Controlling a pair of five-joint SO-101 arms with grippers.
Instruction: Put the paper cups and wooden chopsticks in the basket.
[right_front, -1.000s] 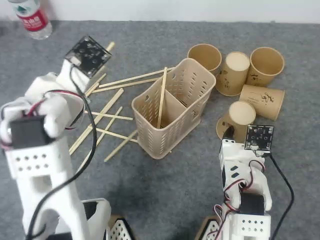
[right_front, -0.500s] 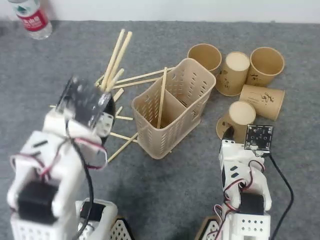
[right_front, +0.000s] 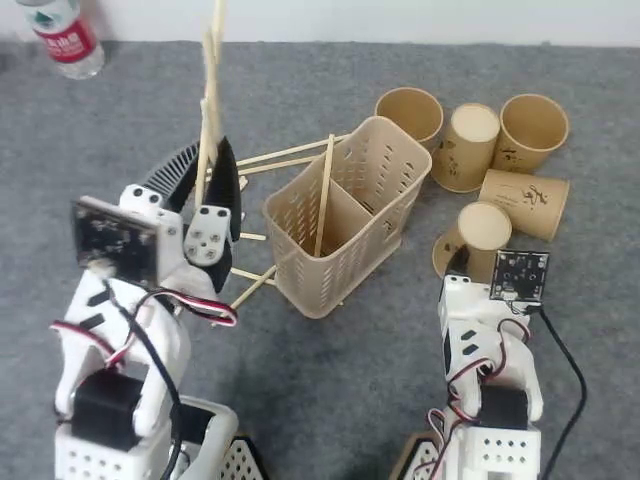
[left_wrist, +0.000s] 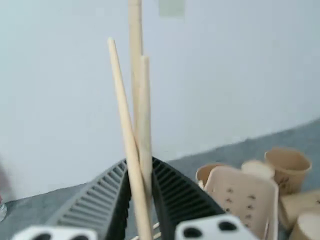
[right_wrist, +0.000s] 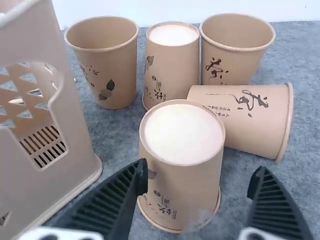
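My left gripper (right_front: 208, 170) is shut on a bundle of wooden chopsticks (right_front: 210, 90) that stands nearly upright, left of the basket (right_front: 300, 250). In the left wrist view the chopsticks (left_wrist: 136, 100) rise from between the ribbed fingers (left_wrist: 172, 187). One chopstick (right_front: 324, 195) leans inside the basket; a few more chopsticks (right_front: 272, 158) lie on the mat beside it. Several paper cups (right_front: 467, 146) cluster right of the basket. My right gripper (right_wrist: 200, 185) is open, its jaws on either side of an upside-down cup (right_wrist: 181, 150), not touching it.
A water bottle (right_front: 62, 35) lies at the back left corner. A cup on its side (right_wrist: 245, 117) lies just beyond the upside-down one. The basket wall (right_wrist: 30, 100) stands close beside the right gripper. Grey mat lies open in front of the basket.
The left arm lifted the bundle of chopsticks off the mat and swung it upright, moving toward the basket. The right arm has kept still.
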